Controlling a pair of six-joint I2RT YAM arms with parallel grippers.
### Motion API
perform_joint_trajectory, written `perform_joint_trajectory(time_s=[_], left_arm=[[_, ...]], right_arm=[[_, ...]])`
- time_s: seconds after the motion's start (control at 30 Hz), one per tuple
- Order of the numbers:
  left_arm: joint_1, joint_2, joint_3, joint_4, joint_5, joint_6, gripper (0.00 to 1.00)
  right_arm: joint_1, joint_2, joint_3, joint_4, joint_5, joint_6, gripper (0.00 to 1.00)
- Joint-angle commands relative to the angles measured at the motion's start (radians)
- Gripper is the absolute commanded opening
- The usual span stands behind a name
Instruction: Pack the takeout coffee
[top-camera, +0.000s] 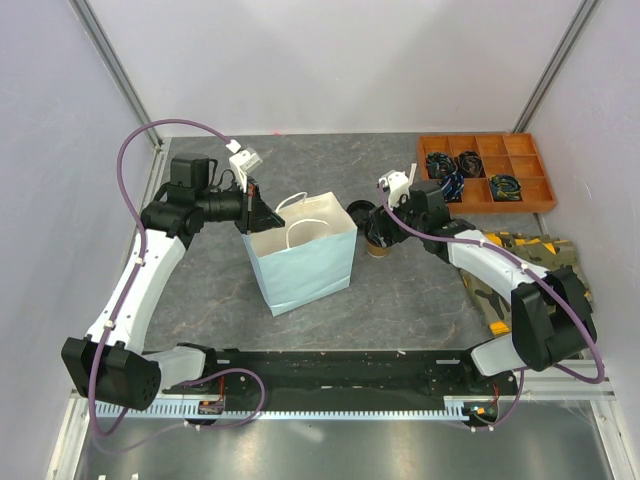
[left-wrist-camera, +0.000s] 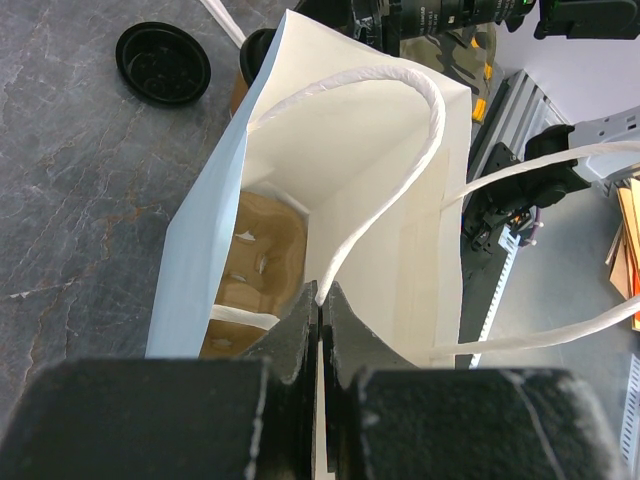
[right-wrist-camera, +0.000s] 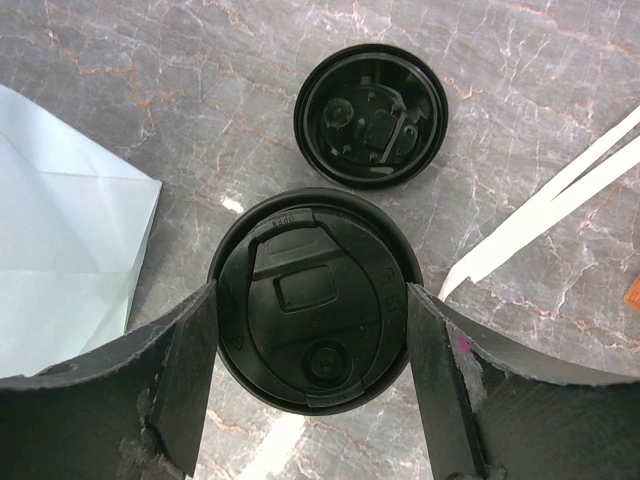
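On the worktop (top-camera: 200, 290) right of the light-blue paper bag (top-camera: 305, 265), our right gripper (right-wrist-camera: 312, 310) holds its jaws apart astride the takeout coffee (right-wrist-camera: 300, 250); our left gripper (left-wrist-camera: 320, 305) pinches one of the bag's handles.

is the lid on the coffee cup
On. The black lid caps the cup fully; a second lid lies loose beside it.

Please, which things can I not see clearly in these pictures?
- Cup body: right wrist view, under its lid; top view, mostly under the right arm.
- Carrier: left wrist view, mostly behind the bag wall.
- Tray contents: top view, too small.
- Right end effector contact with the lid: unclear.
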Motion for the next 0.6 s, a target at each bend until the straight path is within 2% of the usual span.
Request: perform_joint_trajectory(time_s=[0.0, 0.2, 0.57], left_arm=[[0.000, -0.014, 0.025, 0.000, 0.009, 0.015, 0.02], [0.001, -0.011, 0.024, -0.003, 0.014, 0.016, 0.02], [0.000, -0.011, 0.025, -0.002, 0.015, 0.016, 0.02]], right_arm=[[-0.003, -0.052, 0.056, -0.032, -0.029, 0.008, 0.64], [-0.002, -0.066, 0.053, -0.074, -0.016, -0.022, 0.62], [-0.003, -0.043, -0.004, -0.051, -0.015, -0.062, 0.66]])
